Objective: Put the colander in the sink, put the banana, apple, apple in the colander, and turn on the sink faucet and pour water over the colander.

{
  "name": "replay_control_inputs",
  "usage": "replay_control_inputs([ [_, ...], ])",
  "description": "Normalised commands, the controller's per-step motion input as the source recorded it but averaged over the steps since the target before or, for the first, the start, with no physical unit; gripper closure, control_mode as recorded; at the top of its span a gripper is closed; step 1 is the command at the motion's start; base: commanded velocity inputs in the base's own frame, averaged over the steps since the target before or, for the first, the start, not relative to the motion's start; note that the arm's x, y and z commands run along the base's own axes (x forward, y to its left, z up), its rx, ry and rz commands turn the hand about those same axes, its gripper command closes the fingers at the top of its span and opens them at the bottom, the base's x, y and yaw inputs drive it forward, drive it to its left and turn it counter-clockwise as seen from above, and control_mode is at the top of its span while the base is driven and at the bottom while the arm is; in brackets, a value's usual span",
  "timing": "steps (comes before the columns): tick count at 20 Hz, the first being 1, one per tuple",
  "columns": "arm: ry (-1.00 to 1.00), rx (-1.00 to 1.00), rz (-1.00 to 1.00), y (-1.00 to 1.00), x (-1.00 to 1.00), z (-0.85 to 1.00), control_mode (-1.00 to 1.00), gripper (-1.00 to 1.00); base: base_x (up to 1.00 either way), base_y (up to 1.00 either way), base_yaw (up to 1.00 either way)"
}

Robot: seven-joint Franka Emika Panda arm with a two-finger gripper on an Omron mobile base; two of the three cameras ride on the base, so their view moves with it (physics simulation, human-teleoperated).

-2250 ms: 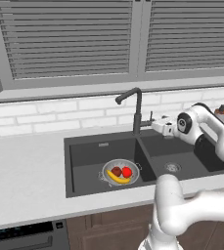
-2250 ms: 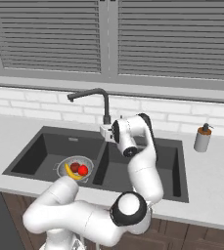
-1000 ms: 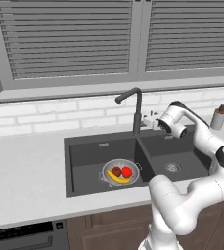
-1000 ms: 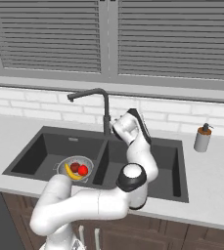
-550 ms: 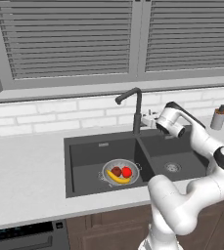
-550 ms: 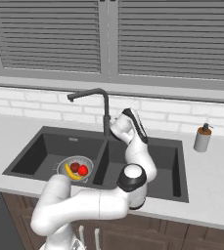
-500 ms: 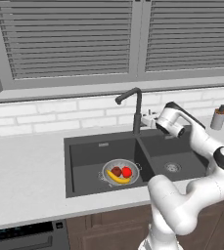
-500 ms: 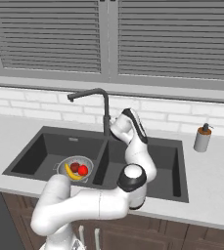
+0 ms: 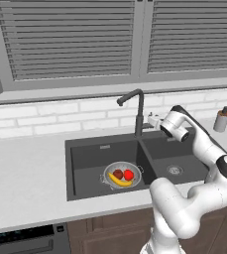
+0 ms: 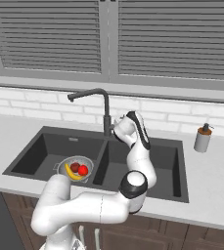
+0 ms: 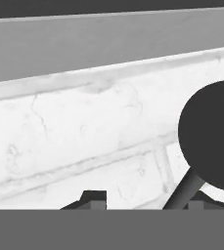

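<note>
Left base view, hand [image 9: 152, 120] now narrower at faucet [image 9: 138, 110]

No legible text, label, brand, number or sign appears on any surface. The small grey-white soap pump bottle [image 9: 222, 119] near the counter's back edge carries no readable marking.

A grey-white soap pump bottle [image 9: 221, 119] stands on the pale counter [image 9: 26, 183] at the right of the frame, close against the white brick backsplash [image 9: 50, 115]. Above the bricks, grey slatted window blinds [image 9: 70, 39] span the top of the frame. Dark wood cabinet doors [image 9: 105, 238] run along the bottom edge, with a dark appliance front [image 9: 21, 240] at the lower left.
</note>
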Motion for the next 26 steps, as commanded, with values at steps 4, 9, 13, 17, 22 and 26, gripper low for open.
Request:
replay_control_inputs([
  [4, -0.09, 0.21, -0.27, -1.00, 0.21, -0.26, -1.00, 1.00, 0.00, 0.00, 0.00],
  [9, -0.09, 0.16, -0.31, -1.00, 0.26, -0.32, -1.00, 1.00, 0.00, 0.00, 0.00],
  [13, -0.07, 0.10, -0.32, -0.92, 0.24, -0.27, -1.00, 1.00, 0.00, 0.00, 0.00],
  [17, -0.03, 0.06, -0.33, -0.78, 0.07, -0.02, -1.00, 1.00, 0.00, 0.00, 0.00],
  [22, -0.03, 0.15, -0.29, -0.81, -0.05, 0.12, -1.00, 1.00, 0.00, 0.00, 0.00],
  [26, -0.19, 0.34, -0.05, -0.59, -0.86, 1.00, -1.00, 1.00, 0.00, 0.00, 0.00],
])
